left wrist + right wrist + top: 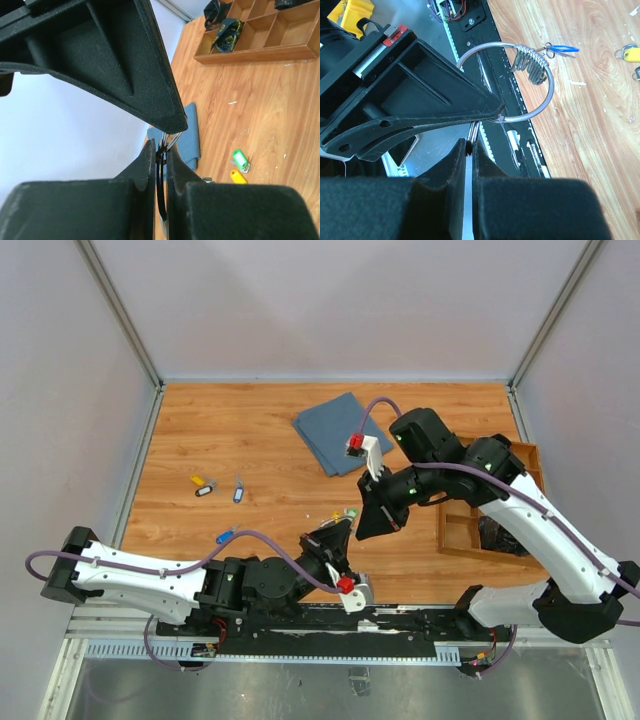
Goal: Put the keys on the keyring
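The keyring (547, 95) is a thin silver ring with a coiled chain bit (530, 62). My left gripper (160, 155) is shut on it edge-on, high above the table. My right gripper (470, 145) meets it tip to tip (360, 532), shut on a thin silvery piece that looks like a key blade; its tag is hidden. Loose keys lie on the table: green (240, 160) and yellow (238, 176) tags beside the grippers, a blue one (225, 536), and a yellow and dark grey pair (203, 485) beside another blue one (238, 490).
A folded blue cloth (335, 430) lies at the back centre. A wooden compartment tray (465, 530) holding dark items stands at the right under the right arm. The black rail with the arm bases (400, 618) runs along the near edge.
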